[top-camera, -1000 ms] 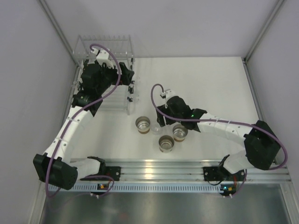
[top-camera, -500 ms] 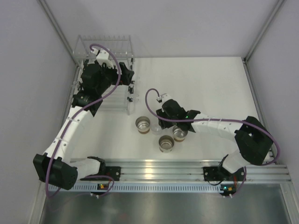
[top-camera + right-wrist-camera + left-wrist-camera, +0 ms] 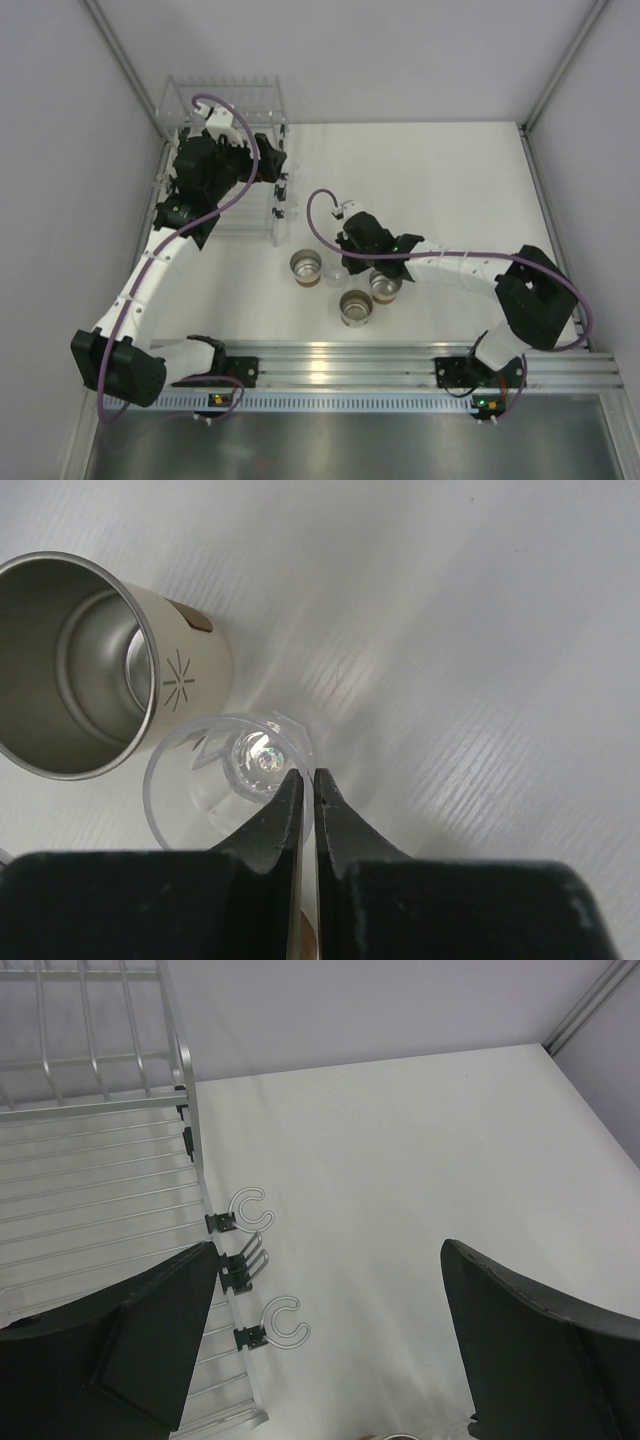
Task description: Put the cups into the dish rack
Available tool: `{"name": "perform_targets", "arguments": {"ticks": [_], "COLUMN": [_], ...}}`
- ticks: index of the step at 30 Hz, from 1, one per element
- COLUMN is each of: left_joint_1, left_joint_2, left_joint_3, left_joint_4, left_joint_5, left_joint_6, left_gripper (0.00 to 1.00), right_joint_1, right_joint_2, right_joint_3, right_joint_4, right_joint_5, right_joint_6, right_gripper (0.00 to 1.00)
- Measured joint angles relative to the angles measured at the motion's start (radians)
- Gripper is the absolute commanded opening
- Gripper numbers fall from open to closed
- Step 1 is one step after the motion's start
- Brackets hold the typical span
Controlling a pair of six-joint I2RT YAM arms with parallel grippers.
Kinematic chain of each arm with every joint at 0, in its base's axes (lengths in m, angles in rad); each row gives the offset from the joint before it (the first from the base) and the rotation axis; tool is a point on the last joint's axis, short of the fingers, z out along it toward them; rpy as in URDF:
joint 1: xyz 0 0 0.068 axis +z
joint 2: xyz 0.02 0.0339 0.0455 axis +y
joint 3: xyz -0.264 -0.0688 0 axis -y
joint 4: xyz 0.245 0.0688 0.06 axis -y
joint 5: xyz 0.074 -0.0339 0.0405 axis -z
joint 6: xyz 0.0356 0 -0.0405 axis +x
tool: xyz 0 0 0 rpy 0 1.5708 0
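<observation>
Now right end effector (image 3: 307, 780) has just pinched shut on the rim of the clear cup (image 3: 200, 780) — cup on tabletop (image 3: 480, 630) beside cream cup (image 3: 90, 670) (lift looks next); left end effector (image 3: 325, 1260) gapes empty by dish rack (image 3: 90, 1180).

Broad passage lies over the bare white surface (image 3: 450, 180) to the right and far side of centre. At far left the large transparent tined dish rack (image 3: 225, 100) is overhung by the black left arm (image 3: 200, 170). Its left tool (image 3: 330, 1250) gapes wide beside three clear hooks (image 3: 250, 1210) jutting from the rack's side. Near centre, three cream silver-lined cups (image 3: 306, 267) crowd together with narrow gaps. One stands just beside the small clear plastic cup (image 3: 215, 780), whose rim the right tool (image 3: 308, 780) pinches.
</observation>
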Motion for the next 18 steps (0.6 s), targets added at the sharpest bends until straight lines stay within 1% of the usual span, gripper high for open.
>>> {"name": "perform_targets", "arguments": {"ticks": [7, 11, 14, 18], "left_joint_1": [0.005, 0.025, 0.057, 0.111], "left_joint_2": [0.005, 0.010, 0.010, 0.015], "left_joint_3": [0.000, -0.006, -0.019, -0.030], "left_joint_4": [0.000, 0.002, 0.006, 0.027], "left_joint_5": [-0.008, 0.004, 0.026, 0.088], "left_joint_6": [0.002, -0.003, -0.024, -0.075], "left_gripper": [0.98, 0.98, 0.98, 0.98], "right_joint_1": [0.000, -0.026, -0.097, -0.262], "right_joint_2": [-0.007, -0.050, -0.119, -0.230], "right_joint_3": [0.013, 0.013, 0.001, -0.039], "right_joint_4": [-0.011, -0.011, 0.008, 0.072], "right_joint_5": [0.019, 0.009, -0.041, -0.133], "right_joint_6": [0.000, 0.000, 0.003, 0.018], "right_gripper": [0.00, 0.00, 0.00, 0.00]}}
